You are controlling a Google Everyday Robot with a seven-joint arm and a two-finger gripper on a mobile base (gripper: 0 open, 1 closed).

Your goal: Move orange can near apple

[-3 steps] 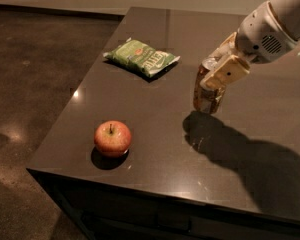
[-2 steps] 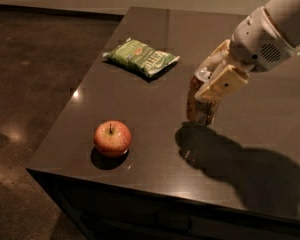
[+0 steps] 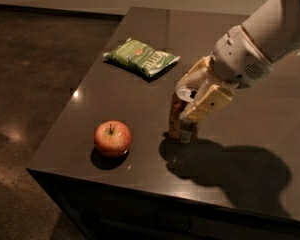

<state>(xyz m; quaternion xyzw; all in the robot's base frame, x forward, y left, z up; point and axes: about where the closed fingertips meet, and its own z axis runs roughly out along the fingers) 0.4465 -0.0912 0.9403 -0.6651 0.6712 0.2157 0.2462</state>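
Observation:
The orange can [image 3: 179, 120] stands upright near the table's front, its silver top showing. My gripper [image 3: 192, 98] reaches in from the upper right and is shut on the can, one cream finger [image 3: 208, 103] across its right side. The apple [image 3: 112, 138], red and yellow with a dark stem, sits on the table to the left of the can, about one can's height away.
A flat green chip bag [image 3: 141, 57] lies further back on the dark table [image 3: 240, 149]. The table's left edge and front edge run close to the apple. My white arm [image 3: 262, 39] fills the upper right.
My gripper has carried the can forward and to the left, closer to the apple. The apple and chip bag have stayed put.

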